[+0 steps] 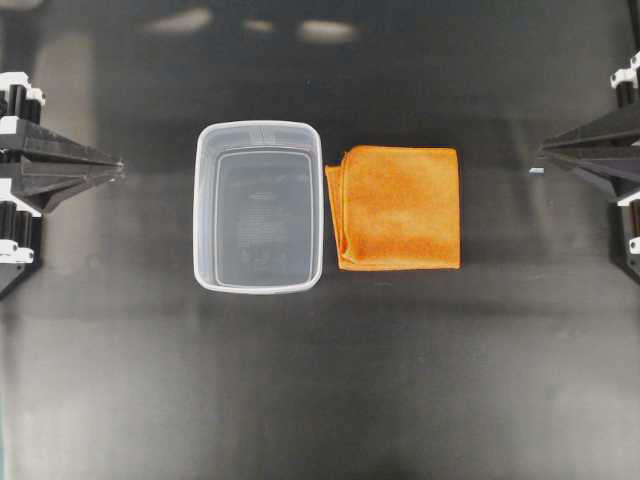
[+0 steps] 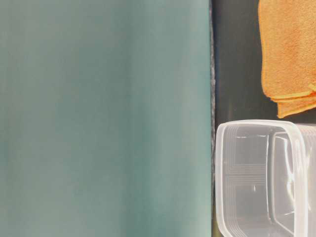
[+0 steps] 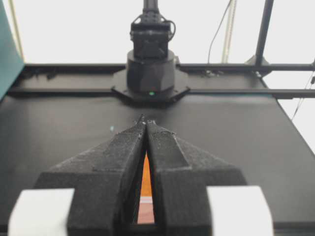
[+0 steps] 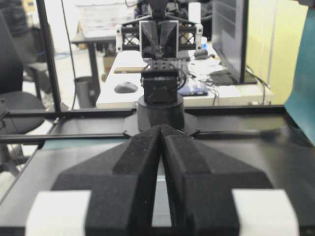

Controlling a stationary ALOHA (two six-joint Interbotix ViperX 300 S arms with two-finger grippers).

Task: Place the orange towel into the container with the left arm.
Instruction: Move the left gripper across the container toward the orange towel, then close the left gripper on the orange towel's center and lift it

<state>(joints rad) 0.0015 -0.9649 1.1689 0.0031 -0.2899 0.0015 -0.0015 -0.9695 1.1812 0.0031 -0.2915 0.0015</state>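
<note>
The orange towel lies folded flat on the black table, just right of the container, a clear empty plastic tub. The two nearly touch. In the table-level view the towel is at the top right and the container at the bottom right. My left gripper is shut and empty at the left edge, well away from the container. My right gripper is shut and empty at the right edge, apart from the towel. A sliver of orange shows between the left gripper's fingers. The right gripper has its tips together.
The black table spreads around both objects. A teal backdrop fills most of the table-level view. The opposite arm's base stands at the far table edge, and likewise in the right wrist view.
</note>
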